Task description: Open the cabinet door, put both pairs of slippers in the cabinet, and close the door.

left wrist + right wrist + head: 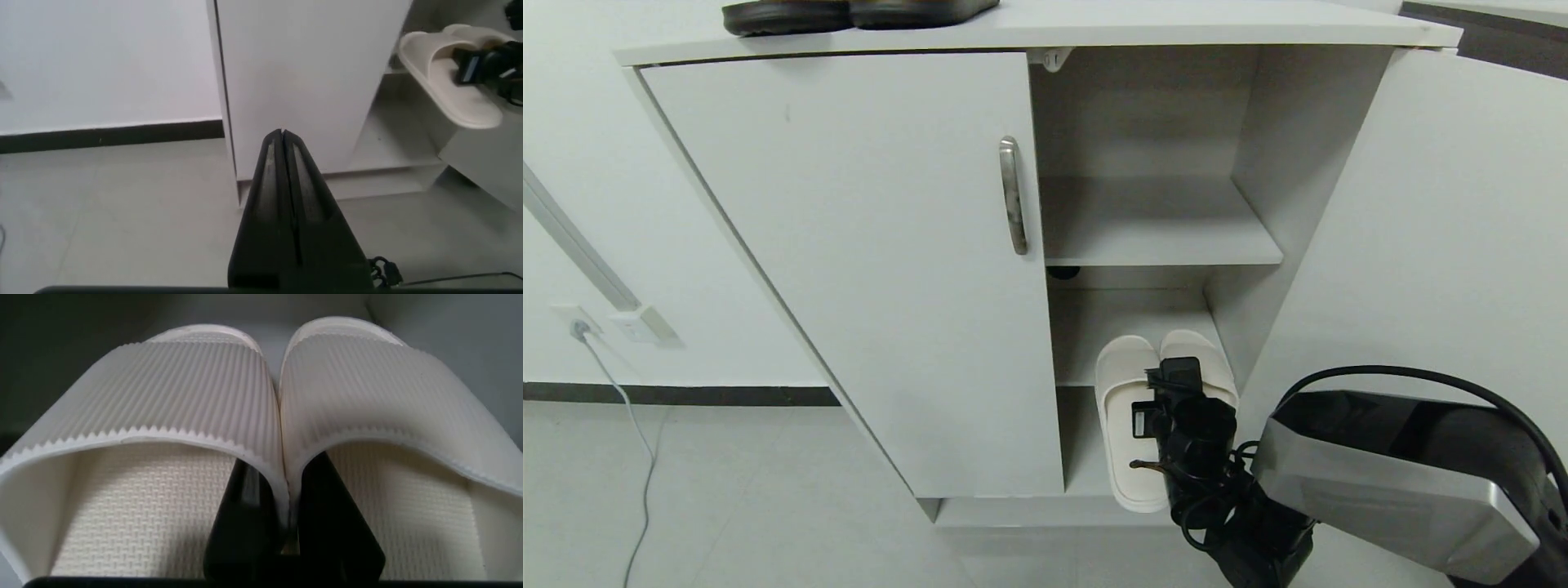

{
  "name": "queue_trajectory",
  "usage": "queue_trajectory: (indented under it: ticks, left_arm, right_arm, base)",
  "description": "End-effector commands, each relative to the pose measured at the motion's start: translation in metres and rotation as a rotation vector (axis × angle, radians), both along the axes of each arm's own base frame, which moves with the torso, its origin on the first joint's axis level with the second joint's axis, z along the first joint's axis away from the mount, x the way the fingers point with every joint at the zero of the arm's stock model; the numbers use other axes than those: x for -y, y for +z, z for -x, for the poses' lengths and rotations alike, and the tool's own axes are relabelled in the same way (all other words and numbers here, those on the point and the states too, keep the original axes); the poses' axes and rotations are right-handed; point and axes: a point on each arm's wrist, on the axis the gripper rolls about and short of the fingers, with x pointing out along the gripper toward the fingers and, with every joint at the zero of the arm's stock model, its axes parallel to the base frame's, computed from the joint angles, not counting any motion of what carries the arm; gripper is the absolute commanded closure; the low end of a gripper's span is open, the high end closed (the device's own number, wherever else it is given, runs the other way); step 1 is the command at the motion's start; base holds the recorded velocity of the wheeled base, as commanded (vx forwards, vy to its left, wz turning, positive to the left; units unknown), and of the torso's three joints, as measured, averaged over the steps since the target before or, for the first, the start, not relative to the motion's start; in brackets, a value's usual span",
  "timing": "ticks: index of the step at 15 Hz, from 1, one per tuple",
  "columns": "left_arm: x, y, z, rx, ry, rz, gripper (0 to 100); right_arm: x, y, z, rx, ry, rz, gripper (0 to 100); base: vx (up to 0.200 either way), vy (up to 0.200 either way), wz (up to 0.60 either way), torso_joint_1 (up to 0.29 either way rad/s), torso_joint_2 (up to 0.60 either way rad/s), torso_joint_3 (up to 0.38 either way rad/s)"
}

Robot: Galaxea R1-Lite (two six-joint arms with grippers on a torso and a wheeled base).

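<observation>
A pair of white slippers [1123,408] [445,69] [196,400] hangs side by side at the mouth of the cabinet's lower compartment, toes inward, heels sticking out past the front edge. My right gripper [1172,380] [282,523] is shut on their two inner strap edges, pinched together. A pair of dark slippers [849,12] lies on the cabinet top [1176,33]. The right door [1445,229] stands open; the left door [849,245] with its metal handle [1012,196] is shut. My left gripper [282,139] is shut on nothing, low over the floor facing the cabinet's left door.
An upper shelf [1152,224] inside the cabinet is bare. A wall socket [580,331] with a cable hanging to the floor sits left of the cabinet. Grey tiled floor [122,204] spreads in front.
</observation>
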Motion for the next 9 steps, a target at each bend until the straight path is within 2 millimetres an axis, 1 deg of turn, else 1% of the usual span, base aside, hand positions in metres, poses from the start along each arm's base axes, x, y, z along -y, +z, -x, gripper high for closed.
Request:
queue_trajectory:
  ticks: [1,3,6,9]
  left_arm:
    - [0.000,0.000,0.000,-0.002,0.000,0.000,100]
    - [0.000,0.000,0.000,-0.002,0.000,0.002,100]
    - [0.000,0.000,0.000,-0.004,0.000,0.003,100]
    - [0.000,0.000,0.000,-0.002,0.001,0.007,100]
  right_arm:
    - [0.000,0.000,0.000,0.001,0.008,0.001,100]
    - [-0.001,-0.001,-0.001,-0.003,0.025,0.006,100]
    - [-0.001,-0.001,-0.009,-0.018,0.016,0.012,100]
    - [-0.002,0.001,-0.021,-0.058,0.007,-0.011,100]
  base:
    - [0.200,0.000,0.00,0.002,0.00,0.002]
    - [0.200,0.000,0.00,0.000,0.01,0.005]
    - [0.000,0.000,0.00,0.000,0.00,0.000]
    - [0.000,0.000,0.00,0.000,0.00,0.000]
